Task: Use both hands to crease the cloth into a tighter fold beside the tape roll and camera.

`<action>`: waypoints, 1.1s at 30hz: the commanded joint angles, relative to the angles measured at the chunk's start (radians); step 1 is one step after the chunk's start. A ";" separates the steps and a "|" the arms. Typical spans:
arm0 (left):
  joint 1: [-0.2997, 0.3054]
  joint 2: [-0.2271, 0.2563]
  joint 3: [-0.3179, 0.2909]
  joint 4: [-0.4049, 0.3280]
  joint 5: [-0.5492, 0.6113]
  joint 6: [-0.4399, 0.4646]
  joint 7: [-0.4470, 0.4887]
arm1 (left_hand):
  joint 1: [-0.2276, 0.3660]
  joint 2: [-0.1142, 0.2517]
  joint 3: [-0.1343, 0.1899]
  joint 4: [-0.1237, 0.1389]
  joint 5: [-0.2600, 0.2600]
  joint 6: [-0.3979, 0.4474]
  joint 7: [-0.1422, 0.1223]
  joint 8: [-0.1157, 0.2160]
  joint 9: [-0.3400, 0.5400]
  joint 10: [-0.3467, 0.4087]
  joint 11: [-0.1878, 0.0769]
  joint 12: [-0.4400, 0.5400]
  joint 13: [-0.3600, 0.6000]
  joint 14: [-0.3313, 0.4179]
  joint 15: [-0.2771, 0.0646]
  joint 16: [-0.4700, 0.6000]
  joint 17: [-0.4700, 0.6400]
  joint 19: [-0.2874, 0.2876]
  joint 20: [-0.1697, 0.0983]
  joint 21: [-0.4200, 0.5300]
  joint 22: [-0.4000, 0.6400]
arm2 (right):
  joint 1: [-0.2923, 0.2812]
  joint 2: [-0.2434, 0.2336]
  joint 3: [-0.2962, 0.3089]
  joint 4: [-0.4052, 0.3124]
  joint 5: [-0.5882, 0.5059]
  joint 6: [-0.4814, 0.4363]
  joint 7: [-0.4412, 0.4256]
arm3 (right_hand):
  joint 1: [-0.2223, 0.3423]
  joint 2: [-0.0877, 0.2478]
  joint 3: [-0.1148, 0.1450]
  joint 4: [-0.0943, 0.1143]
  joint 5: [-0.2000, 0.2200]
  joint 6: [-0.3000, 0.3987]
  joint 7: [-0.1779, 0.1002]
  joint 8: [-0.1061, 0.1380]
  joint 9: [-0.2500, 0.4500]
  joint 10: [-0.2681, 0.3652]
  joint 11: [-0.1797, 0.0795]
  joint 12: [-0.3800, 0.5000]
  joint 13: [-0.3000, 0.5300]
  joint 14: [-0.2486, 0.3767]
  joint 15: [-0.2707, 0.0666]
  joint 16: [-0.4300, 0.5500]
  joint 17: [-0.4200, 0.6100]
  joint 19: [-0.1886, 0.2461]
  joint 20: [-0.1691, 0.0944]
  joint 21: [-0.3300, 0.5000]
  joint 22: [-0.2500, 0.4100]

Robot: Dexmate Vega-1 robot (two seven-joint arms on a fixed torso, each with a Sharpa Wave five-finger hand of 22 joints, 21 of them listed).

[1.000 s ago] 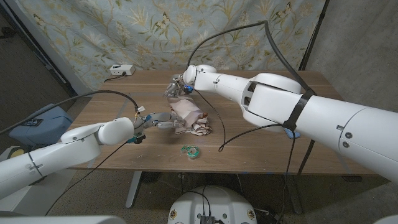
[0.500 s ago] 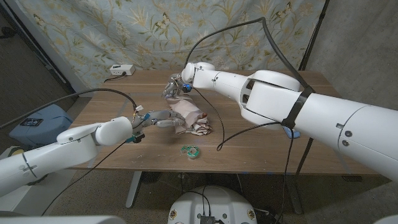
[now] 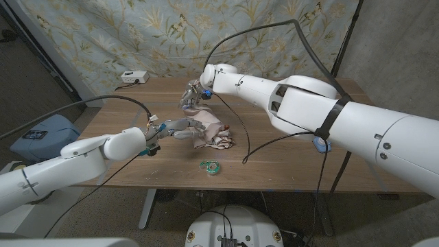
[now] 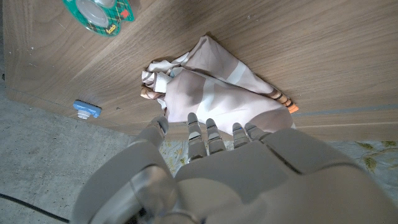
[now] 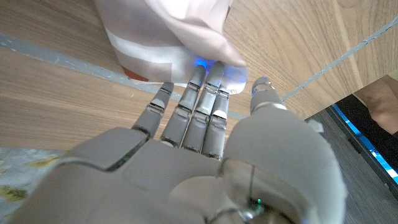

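- Floral fabric [image 3: 171, 34] hangs behind a wooden tabletop [image 3: 288, 154], with a small white box [image 3: 133, 77] at its far left corner.
- Near the middle of the tabletop lies the cloth [image 3: 211, 130], pale pink with lighter stripes, bunched into a loose, rumpled fold; in the left wrist view the cloth [image 4: 211, 93] shows a crumpled corner toward the tape.
- A green tape roll [image 3: 210, 166] sits apart from the cloth on its near side, close to the front edge; the left wrist view shows the tape roll [image 4: 99, 12] too.
- The left hand [image 3: 175, 128] reaches in from the left, its fingers [image 4: 199, 134] stretched out and hovering above the cloth's left edge, nothing grasped.
- The right hand [image 3: 193, 95] is at the cloth's far end; in the right wrist view its fingers [image 5: 186, 109] extend straight with their tips under a lifted fold of the cloth [image 5: 168, 31], and whether it pinches the fabric I cannot tell.
- A black cable [image 3: 241, 140] trails across the tabletop just right of the cloth.
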 commanded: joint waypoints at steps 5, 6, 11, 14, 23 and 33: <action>-0.003 -0.010 0.000 -0.004 0.019 -0.012 -0.016 | 0.016 -0.001 0.000 -0.003 0.003 0.008 0.001 0.005 0.002 0.001 -0.001 0.003 0.000 0.005 -0.001 0.003 0.003 -0.005 -0.002 0.006 0.000 | -0.008 -0.031 0.031 -0.077 -0.022 -0.019 0.015 | -0.009 0.002 -0.010 -0.006 0.008 -0.051 0.002 -0.022 0.002 -0.060 0.024 -0.036 -0.011 -0.029 0.013 -0.015 -0.007 0.000 0.014 0.003 0.001; -0.003 -0.012 0.001 -0.003 0.021 -0.012 -0.016 | 0.016 -0.001 0.000 -0.003 0.003 0.008 0.002 0.005 0.002 0.000 -0.001 0.002 0.000 0.005 -0.001 0.003 0.003 -0.005 -0.002 0.006 0.000 | -0.007 -0.028 0.033 -0.072 -0.022 -0.014 0.015 | -0.010 0.002 -0.011 -0.006 0.008 -0.053 0.002 -0.022 0.002 -0.073 0.025 -0.043 -0.013 -0.031 0.013 -0.016 -0.007 -0.001 0.015 0.003 0.001; -0.008 -0.017 0.006 -0.002 0.028 -0.007 -0.023 | 0.017 0.000 -0.001 -0.004 0.003 0.010 0.002 0.006 0.002 0.000 0.000 0.002 0.000 0.006 0.000 0.003 0.003 -0.005 -0.002 0.006 0.000 | 0.003 -0.008 0.038 -0.031 -0.019 0.012 0.017 | -0.022 -0.005 -0.020 -0.006 0.009 -0.101 0.013 -0.034 0.001 -0.108 0.049 -0.069 -0.021 -0.052 0.036 -0.028 -0.015 -0.010 0.023 0.002 0.001; -0.009 -0.022 0.008 0.004 0.028 -0.015 -0.024 | 0.018 -0.001 -0.001 -0.005 0.003 0.013 0.000 0.006 0.002 0.001 -0.002 0.003 0.000 0.006 -0.001 0.003 0.003 -0.005 -0.002 0.006 0.000 | 0.002 -0.013 0.042 -0.041 -0.019 0.013 0.019 | -0.026 -0.009 -0.024 -0.007 0.012 -0.122 0.021 -0.037 0.001 -0.121 0.061 -0.077 -0.022 -0.066 0.048 -0.036 -0.020 -0.013 0.028 0.001 0.001; -0.023 -0.045 0.023 0.017 0.044 -0.027 -0.027 | 0.019 0.000 -0.001 -0.007 0.004 0.016 0.001 0.007 0.002 0.001 -0.002 0.003 0.000 0.008 -0.002 0.003 0.003 -0.005 -0.002 0.006 0.000 | -0.003 -0.042 0.053 -0.087 -0.020 0.000 0.017 | -0.030 -0.009 -0.027 -0.007 0.017 -0.147 0.031 -0.038 0.001 -0.149 0.075 -0.096 -0.026 -0.089 0.067 -0.049 -0.028 -0.022 0.036 0.001 0.001; -0.054 -0.070 0.047 0.032 0.063 -0.041 -0.052 | 0.023 0.001 0.000 -0.009 0.005 0.019 0.000 0.007 0.002 0.001 -0.004 0.003 0.000 0.011 -0.004 0.004 0.003 -0.005 -0.003 0.006 0.000 | -0.001 -0.065 0.061 -0.111 -0.020 -0.015 0.011 | -0.029 -0.009 -0.031 -0.011 0.022 -0.175 0.038 -0.037 -0.001 -0.178 0.088 -0.120 -0.033 -0.121 0.097 -0.063 -0.035 -0.030 0.044 0.001 0.001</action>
